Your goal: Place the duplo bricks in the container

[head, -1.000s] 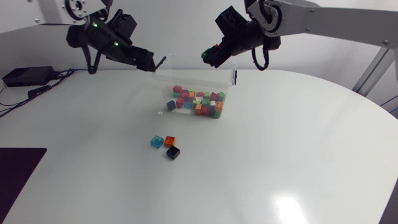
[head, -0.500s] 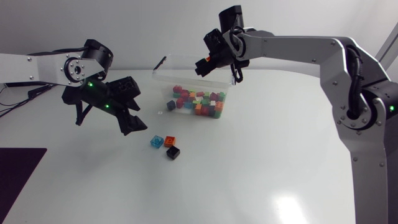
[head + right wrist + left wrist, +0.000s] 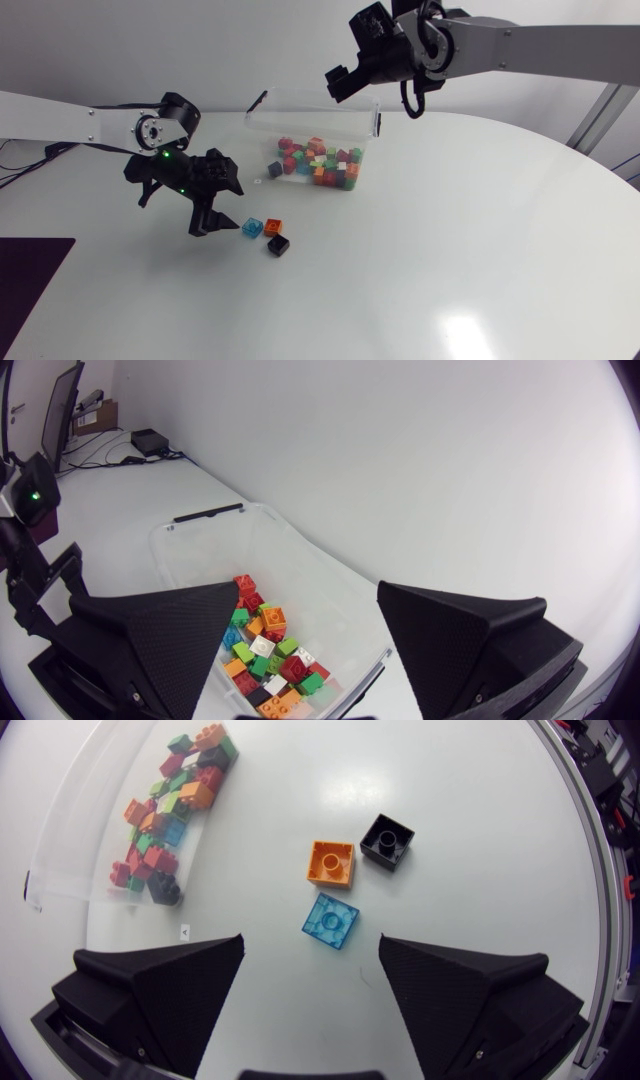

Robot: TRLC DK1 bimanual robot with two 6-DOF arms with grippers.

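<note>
Three loose bricks lie on the white table: a light blue one [image 3: 252, 227], an orange one [image 3: 273, 227] and a black one [image 3: 277, 245]. My left gripper [image 3: 220, 203] hangs open just left of them. From the left wrist the blue brick [image 3: 330, 920] lies just ahead of the gap between the fingers, the orange [image 3: 331, 863] and black [image 3: 387, 841] farther on. The clear container [image 3: 300, 120] holds several coloured bricks [image 3: 318, 165]. Above its far rim my right gripper [image 3: 340, 80] stands open and empty, looking down on the container [image 3: 320, 585] and its bricks [image 3: 268, 655].
A black handle [image 3: 257, 102] sits on the container's left end, another on its right end [image 3: 377, 123]. A small white tag [image 3: 257, 182] lies on the table beside the container. The dark mat [image 3: 30, 270] covers the near left corner.
My left arm swung from beside the container down to the loose bricks. My right gripper opened over the container; the orange brick it held a second ago is gone from its fingers.
</note>
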